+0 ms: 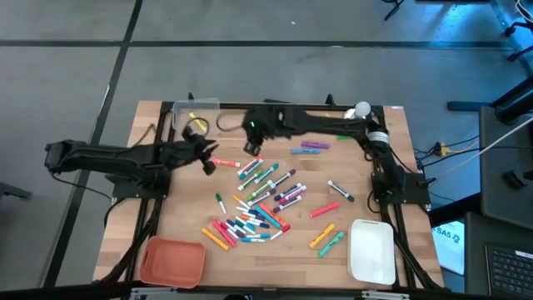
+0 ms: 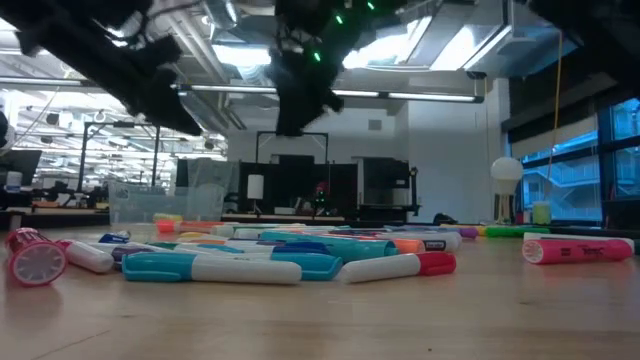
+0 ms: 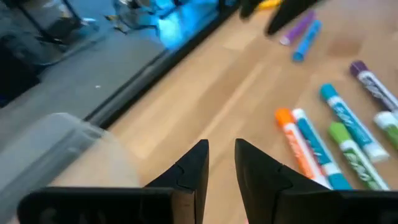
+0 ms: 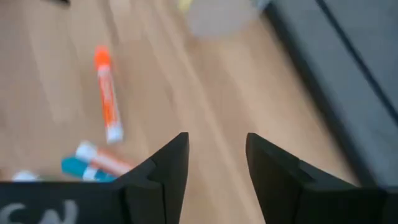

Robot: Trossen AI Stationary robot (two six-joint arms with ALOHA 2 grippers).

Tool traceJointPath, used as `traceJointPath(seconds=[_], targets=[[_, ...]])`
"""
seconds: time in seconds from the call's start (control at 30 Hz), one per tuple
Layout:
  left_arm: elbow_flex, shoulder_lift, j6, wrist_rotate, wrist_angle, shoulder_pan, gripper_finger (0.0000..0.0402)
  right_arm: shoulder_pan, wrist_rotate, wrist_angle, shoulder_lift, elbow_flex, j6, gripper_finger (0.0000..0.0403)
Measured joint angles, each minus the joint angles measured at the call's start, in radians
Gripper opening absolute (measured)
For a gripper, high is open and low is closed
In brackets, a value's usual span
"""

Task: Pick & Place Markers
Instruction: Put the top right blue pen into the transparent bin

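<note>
The right gripper (image 4: 216, 165) hung with its jaws apart and nothing between them, over bare wood at the far middle of the table (image 1: 366, 196). The left gripper (image 3: 221, 163) had its jaws narrowly parted, also holding nothing, near the far left beside a clear tub (image 1: 195, 108). The markers (image 1: 262, 200) lay scattered across the middle of the table. An orange tray (image 1: 172, 261) sat at the near left, a white tray (image 1: 371, 250) at the near right.
</note>
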Motion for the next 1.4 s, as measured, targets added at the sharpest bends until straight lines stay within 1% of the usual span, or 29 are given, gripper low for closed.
traceJointPath(seconds=[0.07,0.13,0.23,0.3,0.33,0.4,0.47,0.57,0.67,0.73,0.77,0.83,0.9,0.93,1.07,1.17,1.23,1.33,1.4], targets=[[0.000,0.064,0.007,0.026,0.057,0.000,0.0075,0.018,0.000,0.111,-0.075,-0.181,0.057,0.0158],[0.000,0.115,0.046,0.085,0.133,0.000,0.0075,0.040,0.002,0.242,-0.173,-0.357,0.129,0.0158],[0.000,0.199,0.076,0.226,0.301,0.000,0.0075,0.080,0.006,0.440,-0.326,-0.609,0.249,0.0158],[0.002,0.267,0.090,0.311,0.432,0.000,0.0075,0.116,0.043,0.537,-0.423,-0.760,0.314,0.0158],[0.009,0.308,0.097,0.334,0.490,0.000,0.0075,0.140,0.085,0.574,-0.477,-0.829,0.342,0.0158],[0.042,0.396,0.123,0.345,0.574,0.003,0.0075,0.183,0.184,0.613,-0.579,-0.937,0.391,0.0158],[0.099,0.493,0.155,0.347,0.623,0.013,0.0075,0.221,0.266,0.603,-0.667,-1.026,0.443,0.0158],[0.204,0.643,0.204,0.347,0.641,0.037,0.0075,0.263,0.328,0.588,-0.767,-1.141,0.523,0.0158],[0.319,0.783,0.257,0.369,0.641,0.062,0.0075,0.293,0.347,0.591,-0.853,-1.212,0.584,0.0158],[0.406,0.870,0.272,0.409,0.641,0.083,0.0075,0.311,0.347,0.559,-0.896,-1.246,0.605,0.0158],[0.448,0.908,0.266,0.442,0.636,0.094,0.0075,0.321,0.355,0.535,-0.917,-1.257,0.613,0.0158],[0.553,0.986,0.240,0.542,0.592,0.114,0.0075,0.341,0.396,0.484,-0.960,-1.269,0.633,0.0158],[0.669,1.059,0.229,0.621,0.501,0.129,0.0075,0.363,0.456,0.423,-0.993,-1.282,0.658,0.0158],[0.729,1.096,0.237,0.640,0.439,0.133,0.0075,0.370,0.490,0.398,-1.004,-1.287,0.662,0.0158],[0.958,1.242,0.327,0.644,0.229,0.134,0.0076,0.369,0.547,0.364,-1.058,-1.286,0.634,0.0158],[1.107,1.338,0.363,0.660,0.114,0.128,0.0086,0.359,0.570,0.362,-1.101,-1.267,0.579,0.0158],[1.191,1.394,0.389,0.673,0.060,0.124,0.0103,0.359,0.589,0.370,-1.132,-1.246,0.538,0.0158],[1.300,1.463,0.406,0.673,-0.034,0.125,0.0143,0.359,0.623,0.393,-1.159,-1.227,0.491,0.0158],[1.355,1.499,0.393,0.639,-0.078,0.132,0.0171,0.359,0.625,0.418,-1.168,-1.222,0.456,0.0158]])
